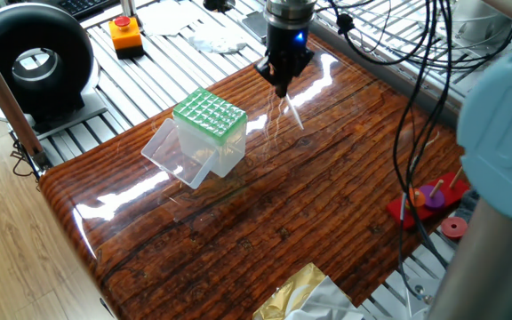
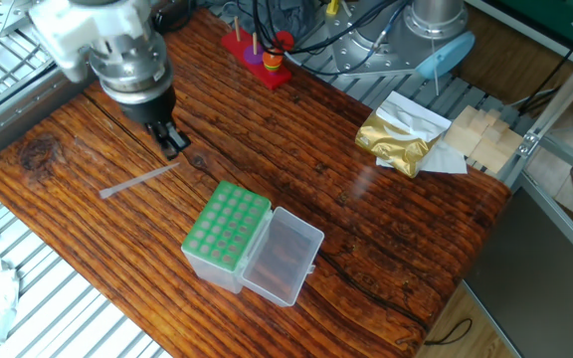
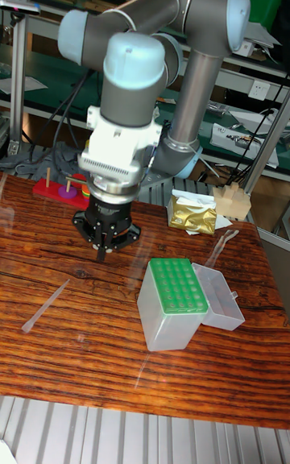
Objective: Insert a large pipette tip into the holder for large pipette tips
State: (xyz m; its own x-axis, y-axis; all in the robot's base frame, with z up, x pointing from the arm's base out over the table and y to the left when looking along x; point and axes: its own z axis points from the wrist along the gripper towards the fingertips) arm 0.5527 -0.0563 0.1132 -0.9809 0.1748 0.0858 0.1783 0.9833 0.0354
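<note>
large pipette tip (image 2: 139, 180) flat on table | claw (image 2: 170, 141) just above, empty

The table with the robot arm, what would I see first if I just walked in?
Probably the big grey and blue robot arm bending down, its tool low over the shiny wooden table. Next, the clear box with the green grid top, lid open beside it, and the thin pipette tip lying flat to the left of the box and the tool.
</note>
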